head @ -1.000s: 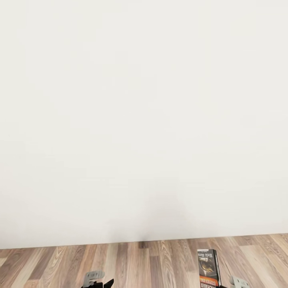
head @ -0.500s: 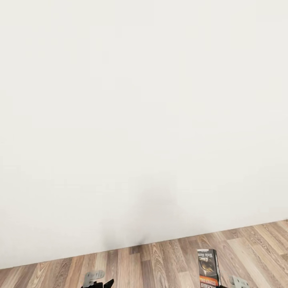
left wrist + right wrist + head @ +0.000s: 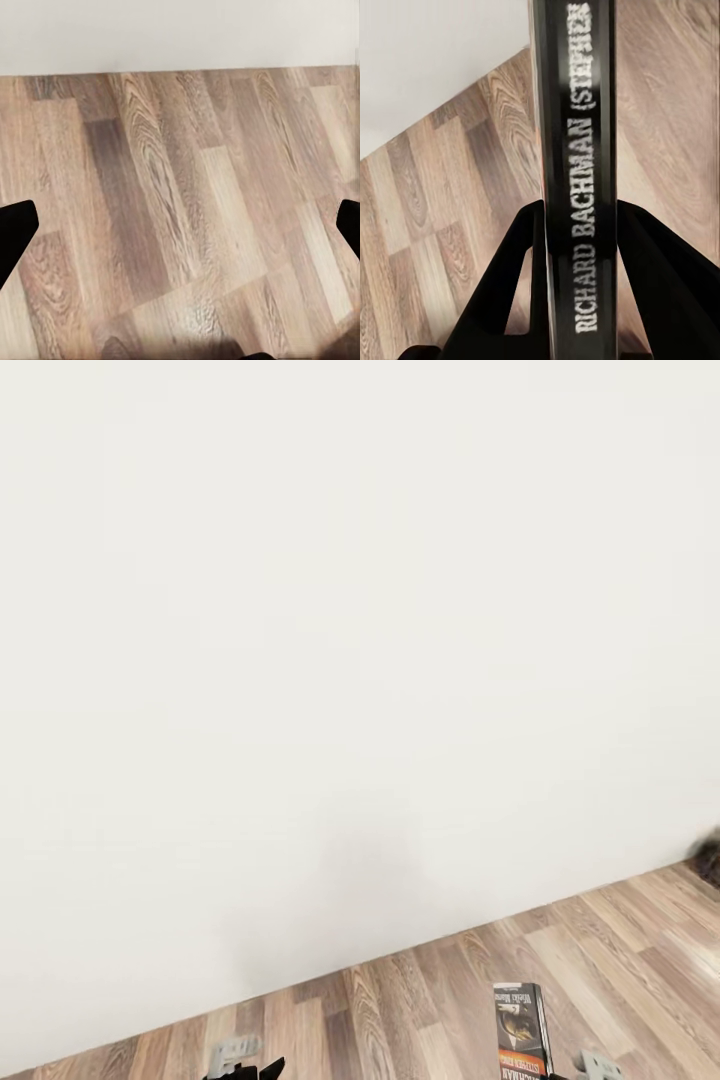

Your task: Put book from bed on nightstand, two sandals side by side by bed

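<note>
Book [image 3: 521, 1028] upright at about 5 o'clock in the head view, clamped in the right gripper [image 3: 577, 225], black fingers [image 3: 514, 255] pressed on both covers, white spine lettering facing the wrist camera. Left gripper [image 3: 180, 225] spread wide over bare wood floor [image 3: 187, 187]. Plain white wall [image 3: 350, 610] ahead, dark fuzzy blob [image 3: 708, 860] at 3 o'clock.

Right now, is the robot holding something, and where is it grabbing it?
Yes. The right pincer grips the book across its covers at the lower end, spine facing the wrist camera. The left pincer is open, holding nothing.
</note>
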### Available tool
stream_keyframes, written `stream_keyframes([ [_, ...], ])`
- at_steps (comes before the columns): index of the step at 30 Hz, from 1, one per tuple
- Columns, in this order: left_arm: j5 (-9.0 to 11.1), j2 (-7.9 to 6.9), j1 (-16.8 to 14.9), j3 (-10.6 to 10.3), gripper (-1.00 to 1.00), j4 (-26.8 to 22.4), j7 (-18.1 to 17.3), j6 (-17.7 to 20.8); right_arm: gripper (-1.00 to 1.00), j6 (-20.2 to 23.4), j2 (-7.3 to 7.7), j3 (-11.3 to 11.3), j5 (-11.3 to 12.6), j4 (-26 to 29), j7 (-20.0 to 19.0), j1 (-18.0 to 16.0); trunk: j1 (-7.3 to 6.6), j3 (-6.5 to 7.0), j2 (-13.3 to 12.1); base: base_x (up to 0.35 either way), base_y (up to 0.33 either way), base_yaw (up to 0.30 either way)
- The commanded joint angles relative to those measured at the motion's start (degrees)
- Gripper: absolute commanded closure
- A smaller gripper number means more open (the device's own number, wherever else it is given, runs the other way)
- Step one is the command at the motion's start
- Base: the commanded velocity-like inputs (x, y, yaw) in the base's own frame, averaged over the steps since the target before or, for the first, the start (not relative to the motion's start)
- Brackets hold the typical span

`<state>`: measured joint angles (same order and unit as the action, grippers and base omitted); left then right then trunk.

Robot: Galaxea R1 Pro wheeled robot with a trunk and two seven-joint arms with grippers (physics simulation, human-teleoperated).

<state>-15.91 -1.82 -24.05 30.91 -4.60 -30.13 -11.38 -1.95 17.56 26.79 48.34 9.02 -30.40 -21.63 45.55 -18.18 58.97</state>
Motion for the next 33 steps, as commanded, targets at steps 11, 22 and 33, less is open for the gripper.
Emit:
stream_keyframes([
  [11,-0.6,-0.03,0.0,0.5,-1.00,0.0,-0.1,-0.3,1.00,-0.2,0.02,0.4,0.5,-0.1,-0.3,-0.1,0.00,-0.07,0.0,0.109,0.000,-0.149],
  [22,-0.6,-0.03,-0.1,0.5,-1.00,0.0,-0.1,-0.3,1.00,-0.2,0.00,0.4,0.5,-0.1,-0.3,-0.1,0.00,-0.07,0.0,0.320,0.000,-0.003],
  [33,-0.6,-0.02,0.0,0.4,-1.00,0.0,-0.1,-0.3,1.00,-0.2,-0.01,0.4,0.5,-0.1,-0.3,-0.1,0.00,-0.07,0.0,0.238,0.000,-0.065],
])
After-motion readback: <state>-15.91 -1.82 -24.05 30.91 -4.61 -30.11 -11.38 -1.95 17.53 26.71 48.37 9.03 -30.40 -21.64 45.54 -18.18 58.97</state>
